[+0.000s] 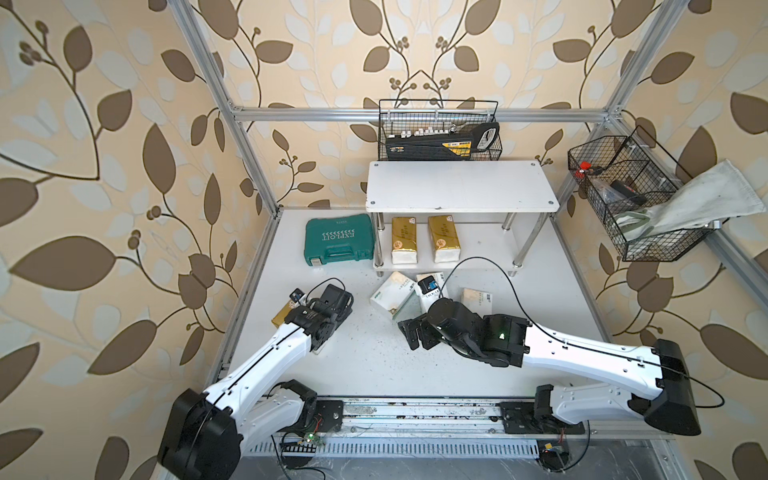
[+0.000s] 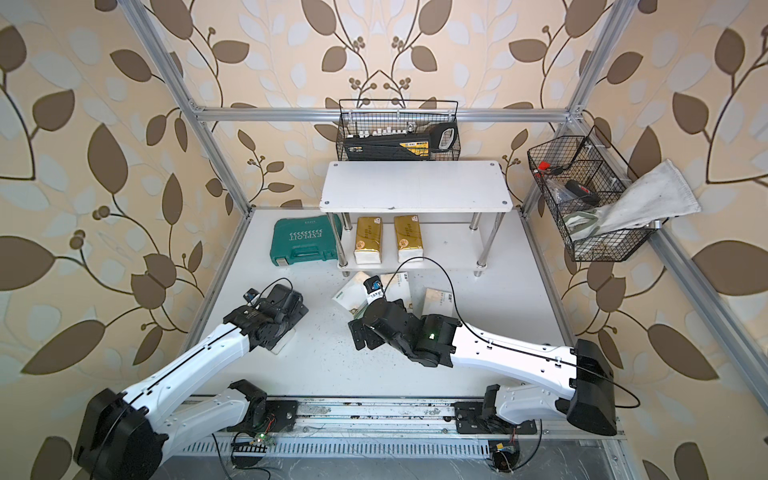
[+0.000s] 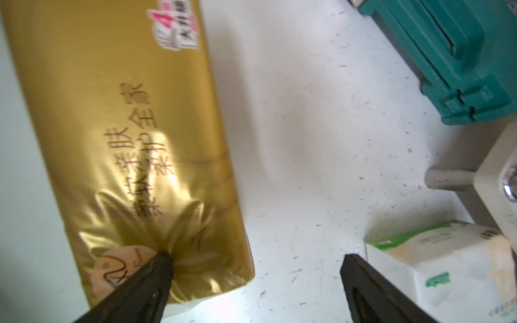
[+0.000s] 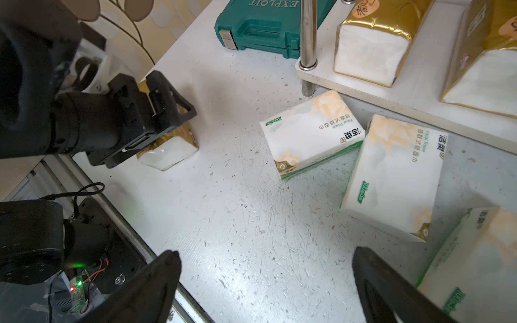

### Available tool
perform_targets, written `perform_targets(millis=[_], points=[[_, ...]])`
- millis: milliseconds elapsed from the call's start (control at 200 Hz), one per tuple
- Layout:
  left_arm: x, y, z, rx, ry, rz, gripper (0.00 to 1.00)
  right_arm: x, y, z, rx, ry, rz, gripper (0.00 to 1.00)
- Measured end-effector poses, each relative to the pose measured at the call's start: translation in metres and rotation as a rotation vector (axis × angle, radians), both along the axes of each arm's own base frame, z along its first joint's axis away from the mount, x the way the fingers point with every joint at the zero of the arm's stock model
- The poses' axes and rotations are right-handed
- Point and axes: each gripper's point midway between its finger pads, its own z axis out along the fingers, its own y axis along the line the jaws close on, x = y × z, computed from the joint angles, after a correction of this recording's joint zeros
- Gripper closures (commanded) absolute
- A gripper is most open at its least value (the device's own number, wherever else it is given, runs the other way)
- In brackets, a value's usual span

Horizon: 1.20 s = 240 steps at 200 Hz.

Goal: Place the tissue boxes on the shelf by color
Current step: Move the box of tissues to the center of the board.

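Note:
Two gold tissue boxes [image 1: 403,240] [image 1: 444,237] stand on the lower tier of the white shelf [image 1: 461,187]. A third gold box [image 3: 126,125] lies at the table's left under my left gripper [image 3: 257,257], which is open. One fingertip [image 3: 165,258] dents the box's top and the other hangs over bare table beside it. Three white tissue boxes with green labels [image 4: 310,134] [image 4: 394,173] [image 4: 475,265] lie on the table in front of the shelf. My right gripper [image 4: 267,253] is open and holds nothing, above the table just short of them.
A green tool case [image 1: 338,245] lies left of the shelf. One black wire basket [image 1: 440,133] hangs behind the shelf. Another wire basket [image 1: 636,199] on the right frame has a grey towel [image 1: 706,195] draped over it. The right arm's cable [image 1: 490,266] loops over the white boxes.

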Motion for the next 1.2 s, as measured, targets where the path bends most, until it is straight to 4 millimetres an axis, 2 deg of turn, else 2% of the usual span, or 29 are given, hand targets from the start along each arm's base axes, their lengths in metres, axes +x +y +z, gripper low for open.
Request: perform_targets(millis=[100, 245, 390, 550, 660, 880, 1035, 1200], points=[[0.020, -0.023, 0.019, -0.052, -0.033, -0.086, 0.01, -0.001, 0.001, 0.000, 0.000, 0.000, 0.005, 0.01], [0.039, -0.040, 0.073, -0.094, -0.139, -0.165, 0.01, -0.003, 0.014, -0.005, -0.001, -0.004, 0.053, 0.01], [0.036, -0.038, 0.125, -0.099, -0.236, -0.209, 0.01, -0.011, 0.043, -0.017, -0.019, -0.014, 0.215, 0.01], [0.030, -0.018, 0.157, -0.063, -0.272, -0.208, 0.01, -0.022, 0.081, -0.038, -0.041, 0.003, 0.436, 0.01], [0.031, -0.002, 0.165, -0.038, -0.256, -0.198, 0.01, -0.022, 0.105, -0.043, -0.019, 0.030, 0.557, 0.01], [0.034, 0.034, 0.163, -0.055, -0.196, -0.145, 0.01, -0.016, 0.158, -0.043, 0.044, 0.068, 0.731, 0.01], [0.034, 0.060, 0.154, -0.103, -0.153, -0.083, 0.01, -0.013, 0.184, -0.067, 0.045, 0.119, 0.811, 0.01], [0.036, 0.072, 0.150, -0.163, -0.141, -0.053, 0.01, -0.005, 0.200, -0.091, 0.022, 0.156, 0.851, 0.01]])
